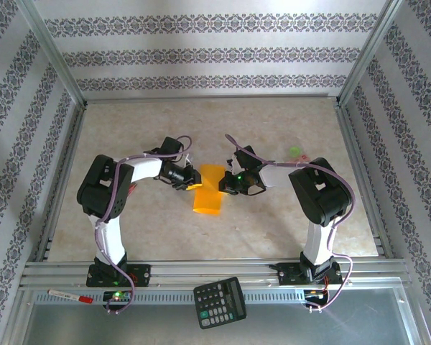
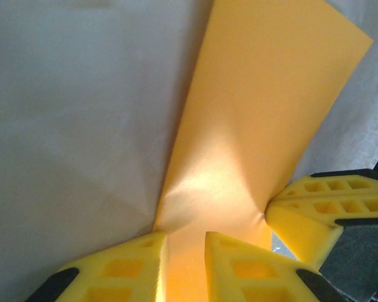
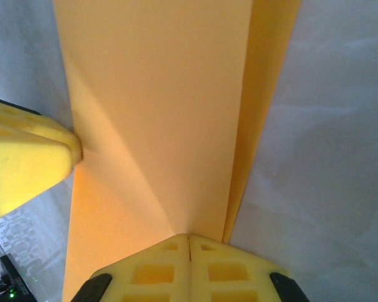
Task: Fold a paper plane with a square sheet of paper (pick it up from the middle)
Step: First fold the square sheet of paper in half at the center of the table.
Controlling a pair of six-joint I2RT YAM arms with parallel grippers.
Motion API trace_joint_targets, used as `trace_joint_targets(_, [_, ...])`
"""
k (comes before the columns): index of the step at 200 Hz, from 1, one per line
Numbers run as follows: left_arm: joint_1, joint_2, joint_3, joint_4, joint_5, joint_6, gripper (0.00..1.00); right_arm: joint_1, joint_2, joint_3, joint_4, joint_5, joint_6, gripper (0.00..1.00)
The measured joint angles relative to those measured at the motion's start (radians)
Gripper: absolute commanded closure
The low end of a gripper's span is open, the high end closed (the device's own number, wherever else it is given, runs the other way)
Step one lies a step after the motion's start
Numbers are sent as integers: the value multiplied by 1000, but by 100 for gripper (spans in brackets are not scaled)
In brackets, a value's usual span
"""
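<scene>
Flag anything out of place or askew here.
The black calculator lies askew on the near rail, between the arms. The orange sheet of paper puckers where the right hand pinches it.

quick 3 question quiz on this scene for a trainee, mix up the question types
1. True or false: the right gripper has its jaws shut on the square sheet of paper.
2. Which black thing lies at the near edge, in front of the arms? A) calculator B) mug C) stapler
3. Fill in: the red-tipped marker lies nearer the ___ arm.

Key: 1 true; 2 A; 3 left
</scene>
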Motion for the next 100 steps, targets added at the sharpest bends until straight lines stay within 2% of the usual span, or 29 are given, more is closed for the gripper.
trace_joint_targets(40, [-29,-103,-84,21,22,-43,74,0,0,0,0,0,0,100])
trace_joint_targets(69, [-55,-99,-121,54,39,-64,77,0,0,0,0,0,-1,100])
trace_joint_targets(100, [-36,-90,-163,65,40,-64,78,0,0,0,0,0,-8,100])
